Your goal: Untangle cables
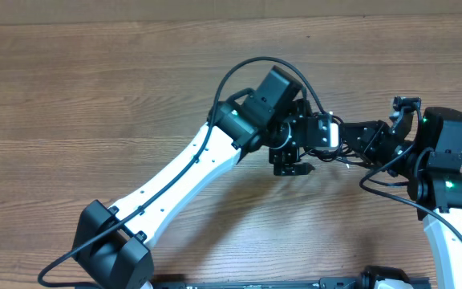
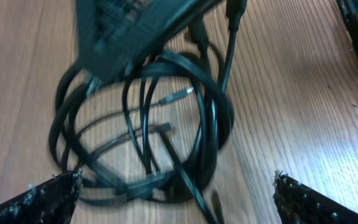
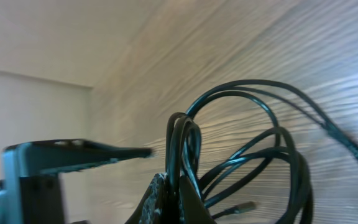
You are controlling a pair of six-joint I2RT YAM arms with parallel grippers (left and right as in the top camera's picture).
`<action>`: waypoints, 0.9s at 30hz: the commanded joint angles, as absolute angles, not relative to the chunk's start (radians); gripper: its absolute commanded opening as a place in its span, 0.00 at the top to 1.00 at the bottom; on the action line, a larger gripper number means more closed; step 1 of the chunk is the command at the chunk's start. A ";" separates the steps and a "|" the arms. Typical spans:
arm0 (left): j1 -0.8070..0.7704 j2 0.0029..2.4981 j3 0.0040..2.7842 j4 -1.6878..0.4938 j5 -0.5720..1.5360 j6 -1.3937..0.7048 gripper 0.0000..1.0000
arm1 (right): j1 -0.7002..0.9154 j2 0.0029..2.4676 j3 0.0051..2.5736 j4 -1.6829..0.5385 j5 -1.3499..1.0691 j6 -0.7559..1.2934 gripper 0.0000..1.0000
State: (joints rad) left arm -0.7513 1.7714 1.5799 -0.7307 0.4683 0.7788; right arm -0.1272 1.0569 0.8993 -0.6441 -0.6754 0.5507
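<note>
A tangle of black cables (image 2: 148,124) hangs coiled above the wooden table, with loose plug ends inside the loops. In the overhead view it is mostly hidden under the two grippers (image 1: 339,156). My left gripper (image 2: 176,196) is open, its fingers spread wide either side of the lower coil, just above it. My right gripper (image 3: 179,199) is shut on a bunch of cable strands (image 3: 180,149) and holds them raised, with loops (image 3: 260,143) hanging clear of the table. It meets the left gripper (image 1: 295,160) from the right (image 1: 358,144).
The wooden table (image 1: 95,96) stretches to the left and back. The left arm (image 1: 183,181) crosses from the front left. The right arm (image 1: 447,193) stands at the right edge. The right gripper's dark body (image 2: 129,31) overhangs the coil in the left wrist view.
</note>
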 commanded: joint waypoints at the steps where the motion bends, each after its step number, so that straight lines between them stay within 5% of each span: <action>1: -0.766 1.745 1.599 -0.719 0.434 0.812 0.02 | -0.147 1.052 0.916 -0.624 -0.778 0.607 0.96; 6: -0.767 1.745 1.599 -0.730 0.442 0.807 0.10 | -0.202 1.052 0.916 -0.625 -0.861 0.606 0.96; 9: -0.768 1.745 1.599 -0.734 0.445 0.808 0.31 | -0.234 1.052 0.916 -0.625 -0.920 0.606 0.96; 14: -0.781 1.745 1.599 -0.735 0.507 0.808 0.46 | -0.253 1.052 0.916 -0.625 -0.968 0.606 0.96; 22: -0.813 1.745 1.597 -0.740 0.517 0.808 0.42 | -0.253 1.052 0.916 -0.607 -0.990 0.627 0.96; 27: -0.815 1.745 1.597 -0.748 0.514 0.808 0.80 | -0.253 1.052 0.916 -0.606 -0.989 0.629 0.96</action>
State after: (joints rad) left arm -0.8104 1.7714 1.5799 -0.7403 0.4911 0.8028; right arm -0.2481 1.0569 0.8993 -0.6174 -0.9634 0.6254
